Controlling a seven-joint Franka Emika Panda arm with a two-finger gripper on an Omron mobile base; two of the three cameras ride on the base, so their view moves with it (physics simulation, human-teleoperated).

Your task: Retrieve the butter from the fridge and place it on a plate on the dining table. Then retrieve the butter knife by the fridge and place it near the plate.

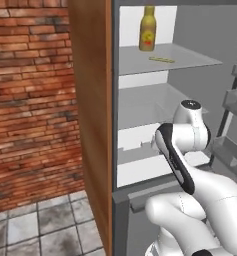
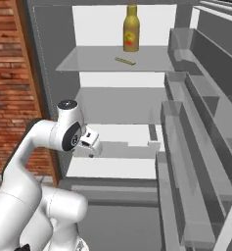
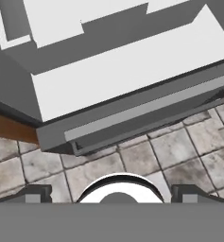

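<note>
Fridge (image 2: 117,105) stands open with its door swung aside, so the task looks barely begun: nothing is held. On the upper shelf, beside a yellow bottle (image 2: 131,29), lies a thin yellowish stick (image 2: 125,61), likely the butter. The gripper (image 2: 91,142), jaws spread wide and empty, hovers well below that shelf. The left base view adds a brick wall (image 1: 30,100); the hand view shows tiled floor (image 3: 146,160) under the fridge's lower drawer.
</note>
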